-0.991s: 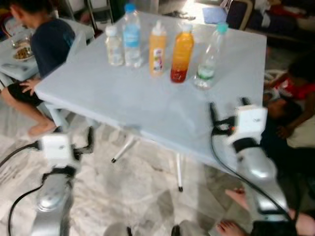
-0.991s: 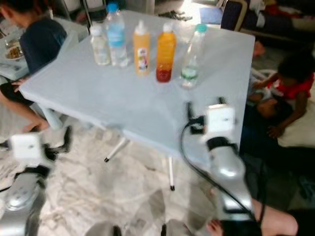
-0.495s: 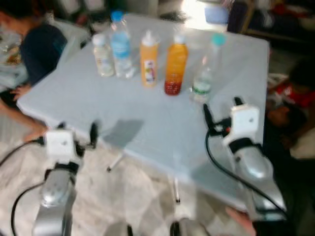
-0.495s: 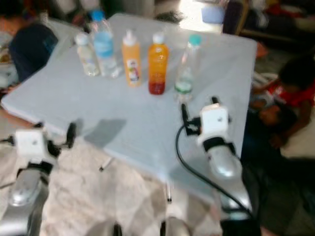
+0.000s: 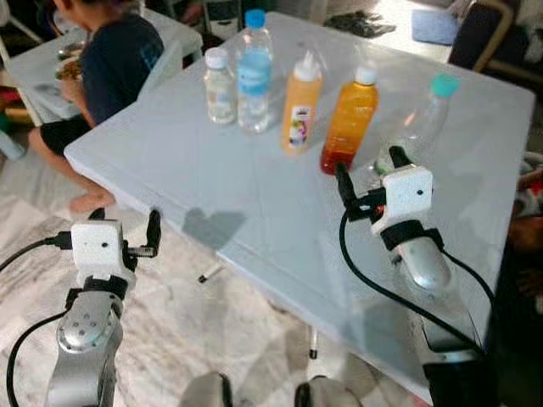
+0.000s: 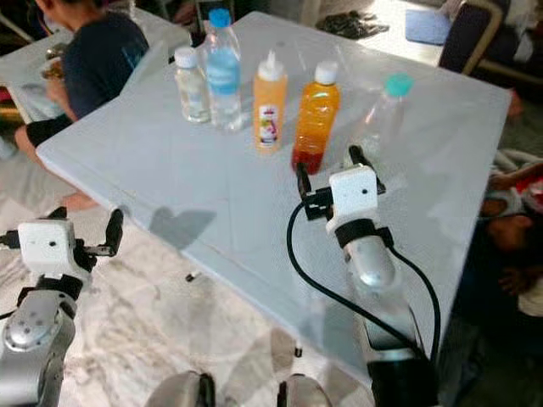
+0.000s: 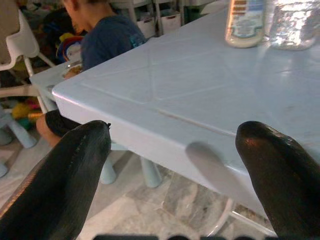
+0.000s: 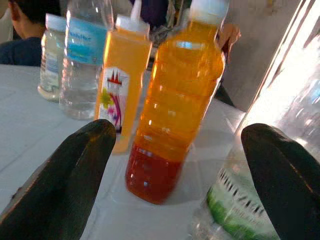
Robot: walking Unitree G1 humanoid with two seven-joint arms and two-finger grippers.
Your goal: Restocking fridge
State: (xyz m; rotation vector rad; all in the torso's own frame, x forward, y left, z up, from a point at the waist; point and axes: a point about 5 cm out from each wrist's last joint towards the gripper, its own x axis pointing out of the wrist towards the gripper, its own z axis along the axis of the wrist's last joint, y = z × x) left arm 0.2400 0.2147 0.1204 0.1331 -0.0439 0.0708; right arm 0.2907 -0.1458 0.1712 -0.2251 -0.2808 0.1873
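Several bottles stand in a row on the pale blue table (image 5: 212, 161): a small clear bottle (image 5: 219, 76), a blue-capped water bottle (image 5: 254, 72), an orange squeeze bottle (image 5: 300, 106), an orange juice bottle (image 5: 348, 119) and a clear teal-capped bottle (image 5: 424, 106). My right gripper (image 5: 369, 167) hovers open over the table, just in front of the juice bottle and the teal-capped one. In the right wrist view the juice bottle (image 8: 180, 100) stands between the open fingers (image 8: 70, 185), a little ahead of them. My left gripper (image 5: 123, 225) is open, in front of the table's near edge (image 7: 150, 125).
A person in a dark blue shirt (image 5: 110, 59) sits at the table's far left corner, beside a small white table (image 5: 34, 64). Another person's arm (image 5: 530, 182) is at the right edge. Marble floor (image 5: 254, 339) and a table leg (image 5: 312, 343) lie below.
The camera has come closer to the table. My right gripper has advanced across the table and now sits close to the juice and teal-capped bottles. The left gripper stays open by the table edge.
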